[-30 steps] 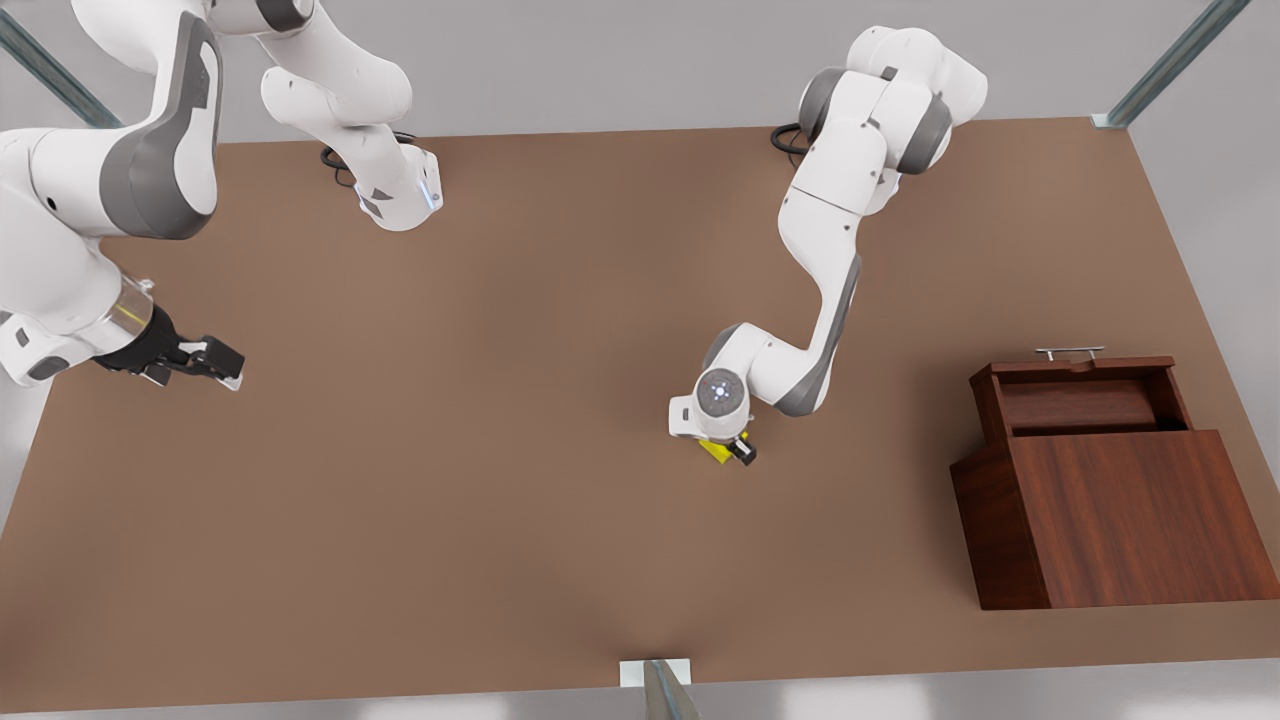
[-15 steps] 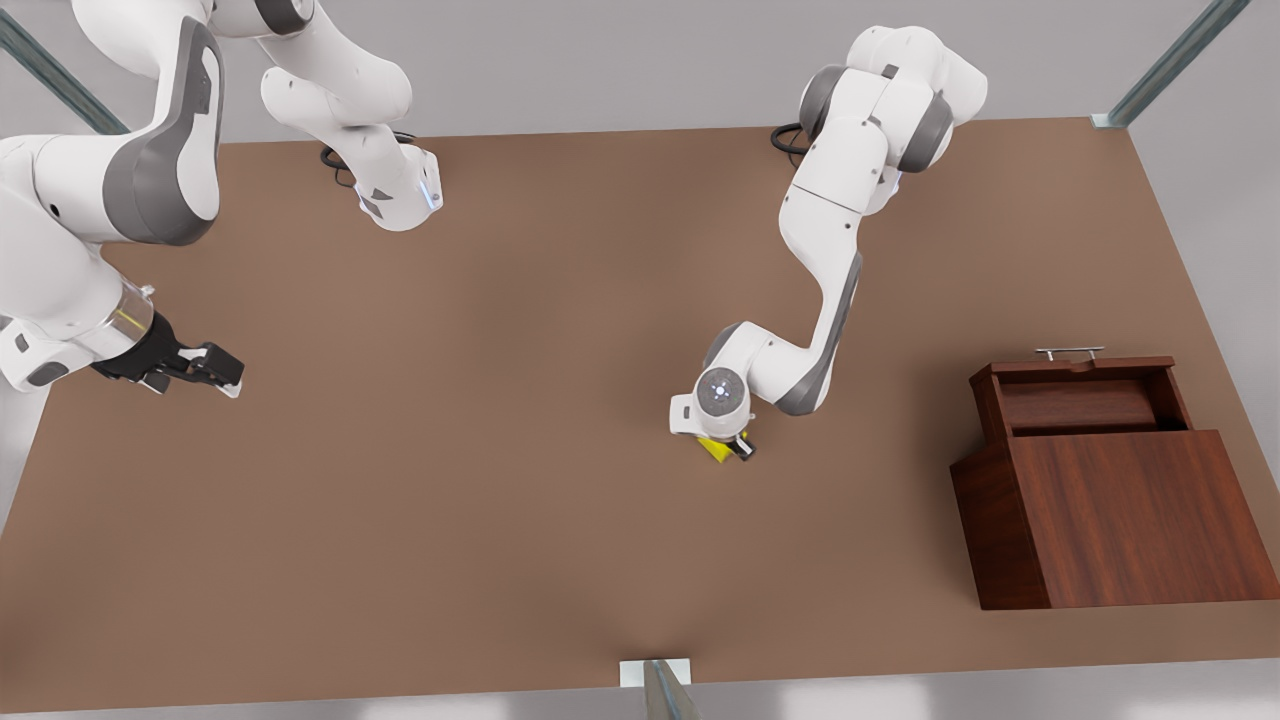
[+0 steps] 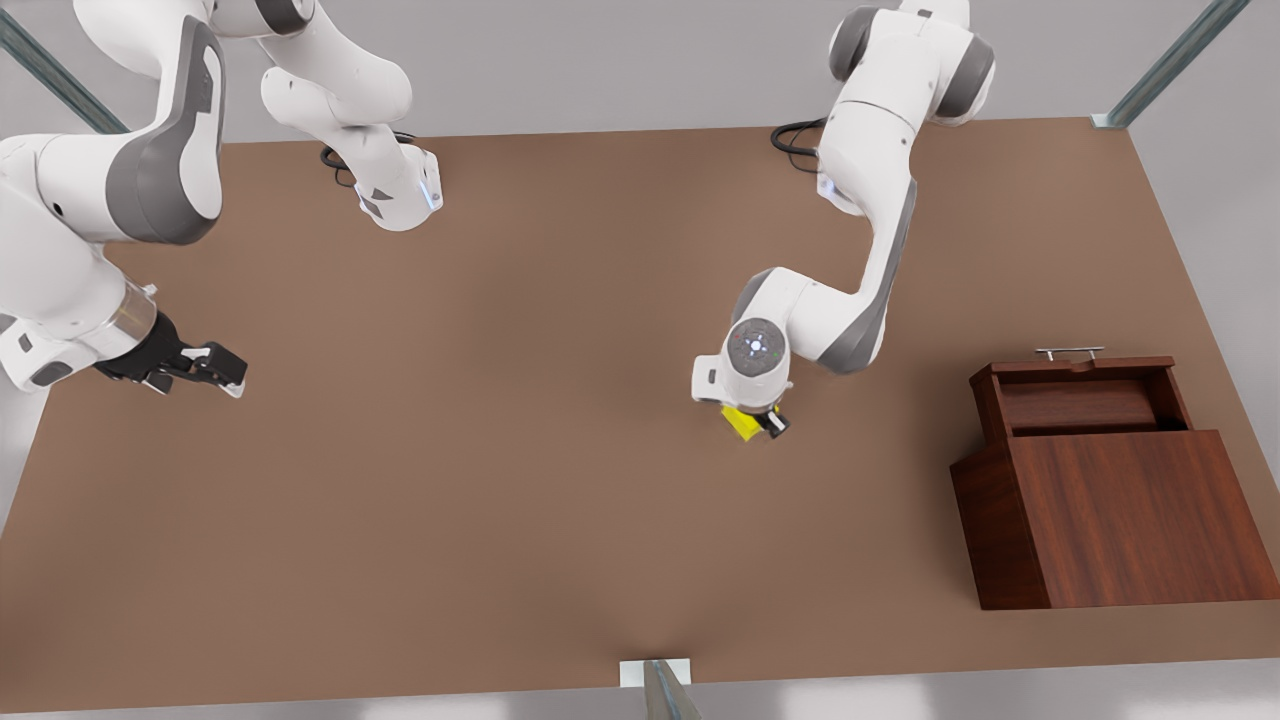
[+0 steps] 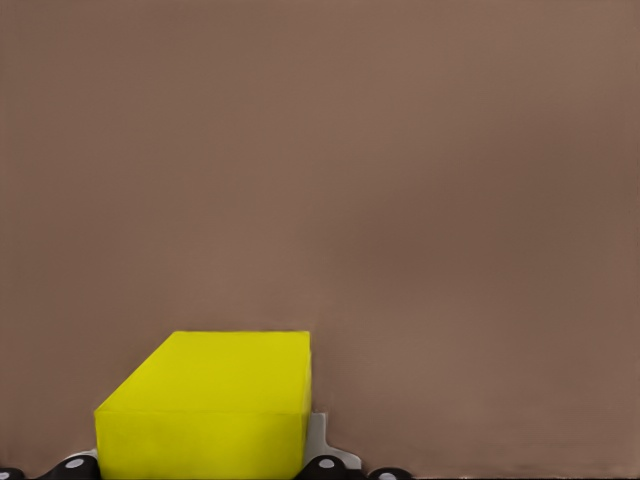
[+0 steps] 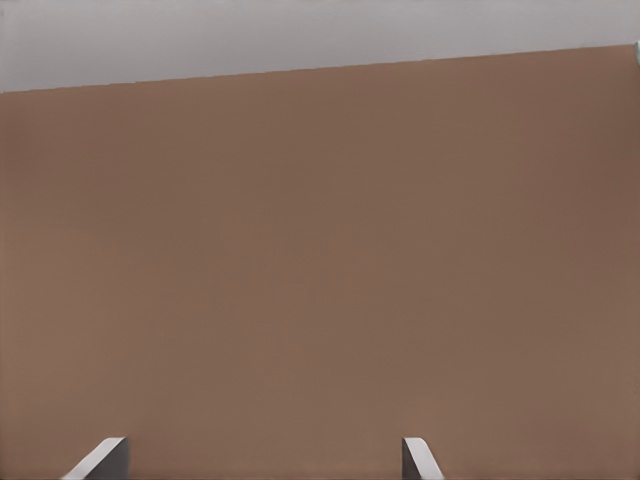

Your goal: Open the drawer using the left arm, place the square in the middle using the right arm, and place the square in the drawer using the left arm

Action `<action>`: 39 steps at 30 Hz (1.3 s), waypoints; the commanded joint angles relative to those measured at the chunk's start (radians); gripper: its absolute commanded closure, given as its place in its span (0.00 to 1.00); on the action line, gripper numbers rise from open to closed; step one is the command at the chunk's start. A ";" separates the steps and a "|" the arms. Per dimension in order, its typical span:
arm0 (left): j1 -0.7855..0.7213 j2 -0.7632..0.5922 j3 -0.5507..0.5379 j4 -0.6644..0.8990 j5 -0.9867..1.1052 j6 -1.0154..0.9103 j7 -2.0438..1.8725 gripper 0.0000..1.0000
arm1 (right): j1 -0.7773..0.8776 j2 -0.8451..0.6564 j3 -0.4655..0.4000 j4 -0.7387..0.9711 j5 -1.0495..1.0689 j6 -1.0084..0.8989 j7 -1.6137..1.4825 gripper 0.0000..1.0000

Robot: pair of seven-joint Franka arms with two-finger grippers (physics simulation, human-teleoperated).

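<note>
The wooden cabinet (image 3: 1110,490) sits at the front view's right with the drawer (image 3: 1085,395) already pulled out, its tray bare. The left arm (image 3: 860,250), identified by its wrist view looking down on the yellow block, has the square (image 3: 742,423) pinched between its jaws, lifted off the surface (image 3: 500,450); the left gripper (image 3: 757,425) hangs over open brown surface well short of the drawer. In the left wrist view the square (image 4: 215,400) sits squarely between the jaws, which are closed on its sides.

The step in hand looks like the carry to the drawer. Done well, it calls for enough height for the block to clear the drawer's front wall and handle (image 3: 1070,352), a stop above the tray's middle, and a release low down so the cube does not bounce.

The right gripper (image 3: 205,368) waits far across the surface from the square, its jaws parted wide and holding nothing.

Against the earlier frames, the left arm has risen and swung toward the cabinet, carrying the square with it; the right arm has barely shifted.
</note>
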 commanded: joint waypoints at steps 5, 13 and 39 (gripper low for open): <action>0.008 -0.049 0.116 0.018 -0.028 -0.062 0.258 0.28 | 0.000 0.003 0.000 0.000 -0.002 -0.002 -0.006 0.00; 0.011 -0.083 0.460 -0.060 -0.131 -0.061 0.769 0.28 | 0.000 0.001 0.002 0.000 -0.002 -0.002 0.000 0.00; 0.155 -0.060 0.725 -0.258 -0.181 0.073 1.263 0.00 | 0.000 0.005 0.011 -0.002 -0.003 -0.009 0.002 0.00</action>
